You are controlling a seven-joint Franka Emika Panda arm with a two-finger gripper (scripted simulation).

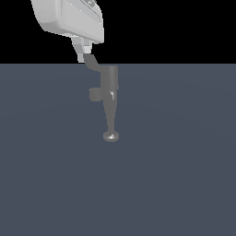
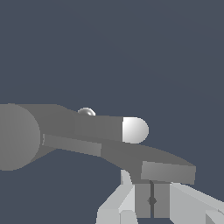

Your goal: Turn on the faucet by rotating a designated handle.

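The thin flat grey lever handle (image 2: 131,155) juts sideways from the top of the small grey metallic faucet (image 1: 109,99), which stands on the dark blue-grey surface (image 1: 175,175) with its tapering spout running toward the camera and ending in a rounded knob. In the exterior view the handle's long axis slants up toward that view's left, straight to the pincer (image 1: 87,58), which meets its curved tip. In the wrist view the fingers look pressed together, with only a thin seam, right at the tip, seemingly positioned to push rather than grip.
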